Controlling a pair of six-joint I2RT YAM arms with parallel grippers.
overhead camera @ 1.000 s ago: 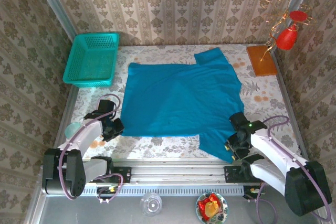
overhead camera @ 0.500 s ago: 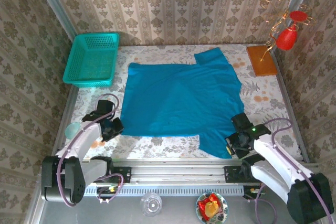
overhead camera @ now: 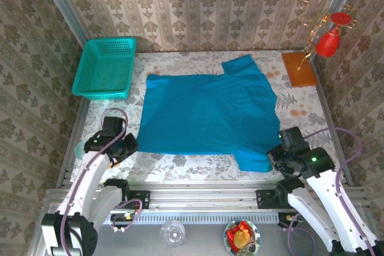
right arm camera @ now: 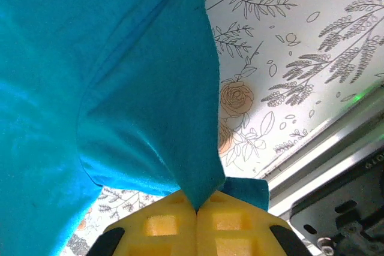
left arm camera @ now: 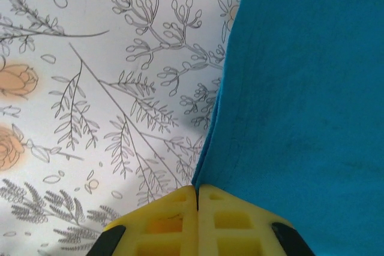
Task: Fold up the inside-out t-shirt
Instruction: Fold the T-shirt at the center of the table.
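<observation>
Top external: the t-shirt (overhead camera: 207, 112) is spread flat, no fold yet made; its lower-left corner is pinched by the left tool (overhead camera: 132, 146), its lower-right flap by the right tool (overhead camera: 273, 160).

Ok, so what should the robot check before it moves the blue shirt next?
1. The left gripper is shut on the t-shirt at its near corner: ok.
2. The right gripper is shut on the near sleeve: ok.
3. The rest of the t-shirt lies spread on the table: ok.
4. The basket sits apart from the cloth: ok.
5. Each pinch is deep enough to hold while lifting: cannot tell.
</observation>
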